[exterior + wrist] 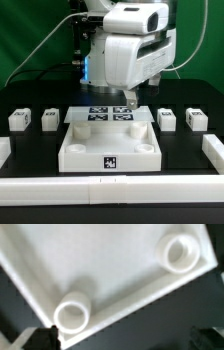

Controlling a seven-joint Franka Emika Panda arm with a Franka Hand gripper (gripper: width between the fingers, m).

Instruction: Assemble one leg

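Four small white legs stand in a row on the dark table, two at the exterior view's left [18,119] [50,118] and two at its right [167,118] [196,119]. The large white tray-like part [75,140] lies in the middle with a tag on its front wall. My gripper [128,98] hangs by the tray's near right corner, away from every leg. In the wrist view the gripper [122,342] is open and empty, with its dark fingertips [35,339] far apart. The tray [110,269] and two round corner sockets [182,252] [72,314] lie below it.
The marker board [108,114] lies just behind the tray, under the arm. White rails border the table at the front [110,187], at the exterior view's left [4,150] and at its right [214,150].
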